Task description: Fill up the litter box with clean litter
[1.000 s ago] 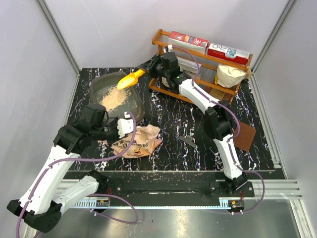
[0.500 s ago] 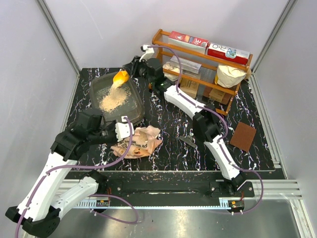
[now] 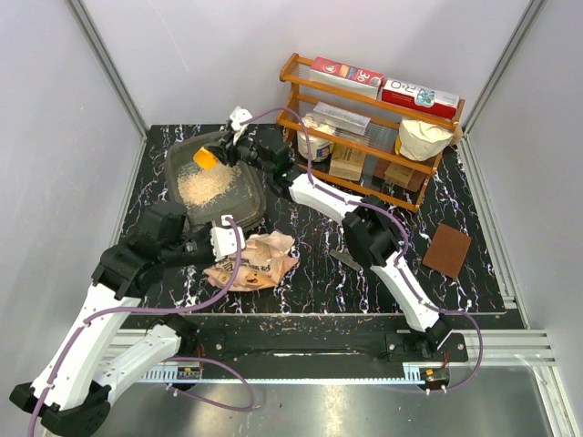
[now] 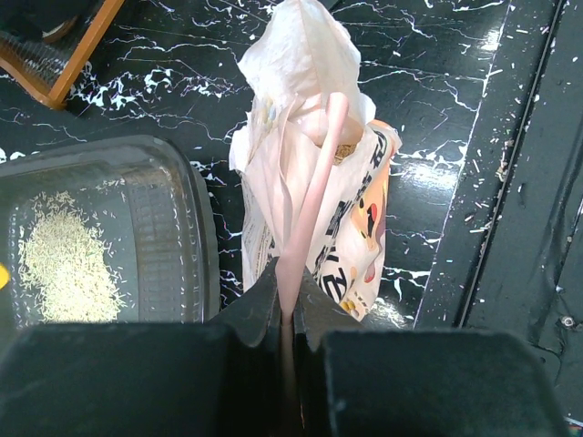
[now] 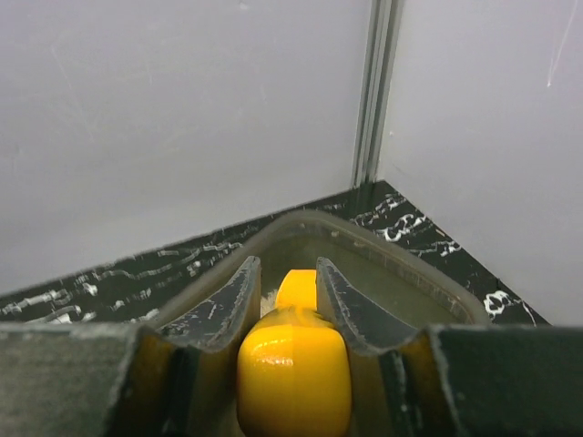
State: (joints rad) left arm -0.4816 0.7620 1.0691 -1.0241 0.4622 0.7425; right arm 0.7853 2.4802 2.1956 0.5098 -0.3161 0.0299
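Observation:
The litter box is a dark grey tray at the back left of the table. A pile of pale clean litter lies in it. My right gripper is shut on the handle of a yellow scoop, which is tipped down over the box's far end. The right wrist view shows the scoop handle between the jaws of the right gripper, with the litter box rim below. My left gripper is shut on a pink strip of the pink bag, which stands beside the litter box.
A wooden rack with boxes and a white tub stands at the back right, just behind my right arm. A brown square mat lies at the right. A small dark object lies near the middle. Grey walls close in the back and both sides.
My right arm swung the scoop left from the rack side to over the box and tipped it downward, spilling litter onto the pile. The left arm and bag barely moved.

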